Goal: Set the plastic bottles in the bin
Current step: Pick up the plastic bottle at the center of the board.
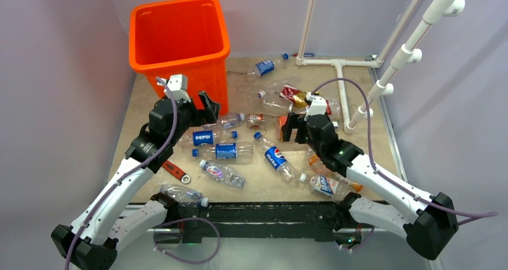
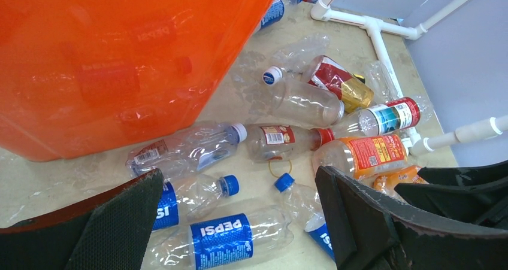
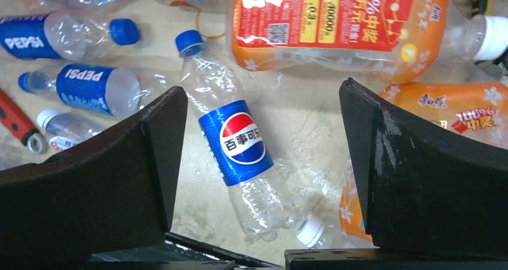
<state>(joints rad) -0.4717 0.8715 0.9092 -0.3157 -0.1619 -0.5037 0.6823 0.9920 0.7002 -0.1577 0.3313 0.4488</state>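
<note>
From above, the orange bin stands upright at the far left of the counter. Only its orange inner walls show from here, and I cannot tell whether anything lies at its bottom. The plastic bottles lie flat and scattered over the counter, in front of the bin and to its right. The left pincer hangs just beside the bin's near right corner, above the nearest bottles, its jaws wide apart and gripping nothing. The right pincer hovers over the middle of the counter beside a cluster of red-label bottles, also spread wide and empty. A red-handled wrench lies near the left arm, and a white pipe frame stands at the far right. In the left wrist view, the bin's glossy wall fills the upper left. Faint label shapes show in the orange plastic, but I cannot tell whether they are bottles inside or reflections. Below the spread jaws, blue-capped bottles lie on the counter, untouched. In the right wrist view, a blue-label bottle with a blue cap lies on the counter between and below the wide black jaws, touching neither. A larger orange-tinted bottle lies across the top of the view. A second orange-label one is partly hidden behind the right-hand jaw, and the wrench's red handle shows at the left edge.
</note>
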